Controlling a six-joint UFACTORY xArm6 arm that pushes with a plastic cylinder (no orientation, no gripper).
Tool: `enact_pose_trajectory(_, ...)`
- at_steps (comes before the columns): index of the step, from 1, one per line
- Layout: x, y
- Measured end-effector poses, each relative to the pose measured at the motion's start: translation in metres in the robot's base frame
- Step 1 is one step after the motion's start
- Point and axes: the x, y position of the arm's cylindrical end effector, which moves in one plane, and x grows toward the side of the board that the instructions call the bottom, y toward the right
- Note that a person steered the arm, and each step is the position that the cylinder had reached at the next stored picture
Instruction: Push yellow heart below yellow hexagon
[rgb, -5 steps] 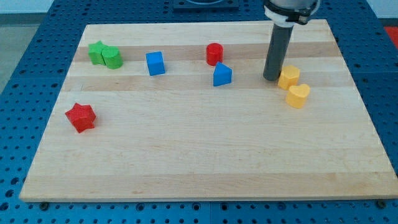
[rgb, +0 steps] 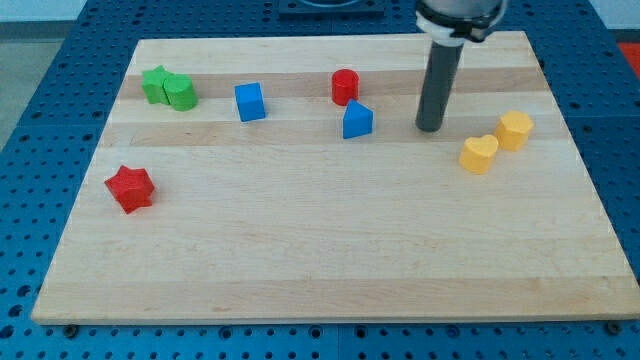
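Observation:
The yellow heart (rgb: 479, 154) lies on the wooden board at the view's right. The yellow hexagon (rgb: 516, 130) sits just to its upper right, touching or nearly touching it. My tip (rgb: 430, 128) stands on the board to the upper left of the heart, a short gap away, and well left of the hexagon. It touches neither block.
A blue block (rgb: 357, 120) and a red cylinder (rgb: 345, 86) lie left of my tip. A blue cube (rgb: 250, 102), a green star (rgb: 155, 83) with a green cylinder (rgb: 181, 92), and a red star (rgb: 130, 188) lie further left. The board's right edge (rgb: 580, 170) is near the hexagon.
The yellow hexagon has moved from the upper left of the heart to its upper right. My tip has shifted slightly left. The heart has barely moved.

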Motion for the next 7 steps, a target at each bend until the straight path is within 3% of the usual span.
enact_pose_trajectory(1,0.092,0.001)
enact_pose_trajectory(2,0.095,0.001)
enact_pose_trajectory(3,0.060,0.029)
enact_pose_trajectory(7,0.044,0.043)
